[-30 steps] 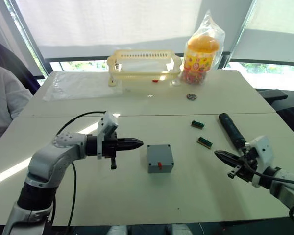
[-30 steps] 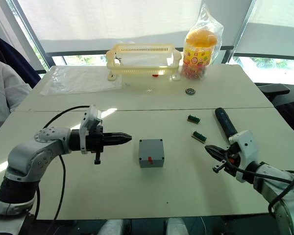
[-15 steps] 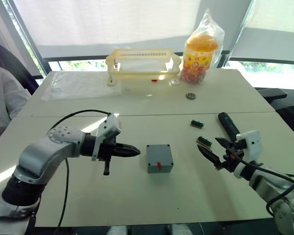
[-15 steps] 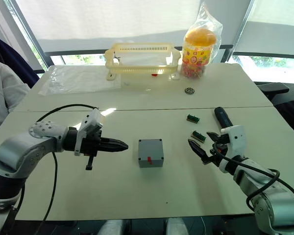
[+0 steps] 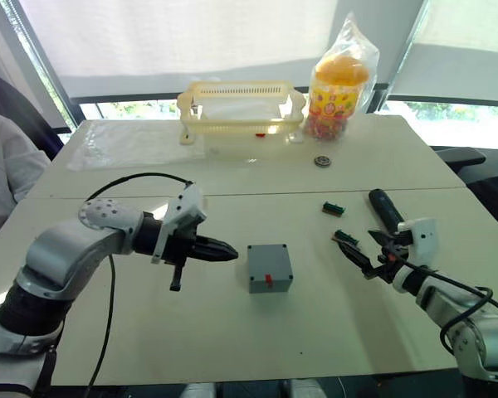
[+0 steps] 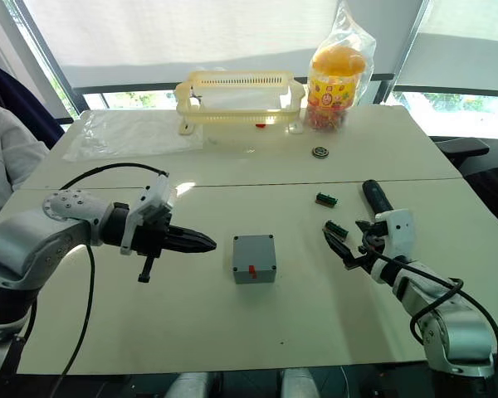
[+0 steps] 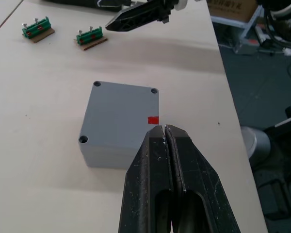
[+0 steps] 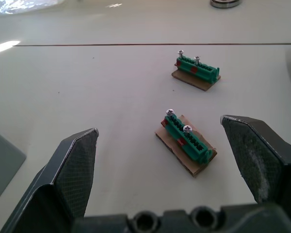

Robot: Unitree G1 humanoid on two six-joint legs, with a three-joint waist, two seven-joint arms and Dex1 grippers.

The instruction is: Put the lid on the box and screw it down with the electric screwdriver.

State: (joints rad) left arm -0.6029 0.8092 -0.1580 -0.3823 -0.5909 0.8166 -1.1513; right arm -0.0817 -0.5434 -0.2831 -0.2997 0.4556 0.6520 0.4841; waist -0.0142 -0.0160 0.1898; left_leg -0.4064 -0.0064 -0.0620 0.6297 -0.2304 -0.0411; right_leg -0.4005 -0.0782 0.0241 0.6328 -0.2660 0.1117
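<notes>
The grey box [image 5: 270, 268] stands mid-table with its red mark facing me. The lid [image 7: 123, 109], a flat plate with corner holes, lies on top of it. My left gripper [image 5: 231, 251] is shut and empty, its tips a short way left of the box, pointing at it. The black electric screwdriver [image 5: 386, 210] lies on the table at the right. My right gripper [image 5: 361, 249] is open just in front of it, its fingers [image 8: 80, 155] on either side of a green terminal block [image 8: 186, 143] carrying two screws, without touching it.
A second green terminal block [image 5: 334, 209] lies a little farther back. At the far edge stand a yellow basket [image 5: 241, 108] and a bagged snack jar [image 5: 340, 95], with a plastic sheet [image 5: 133, 141] to their left and a small metal ring [image 5: 321, 161]. A person's sleeve [image 5: 4, 166] shows at the left.
My right gripper has opened wide and moved forward and left, up to the nearer green block. The left gripper has shifted slightly and stays shut beside the box.
</notes>
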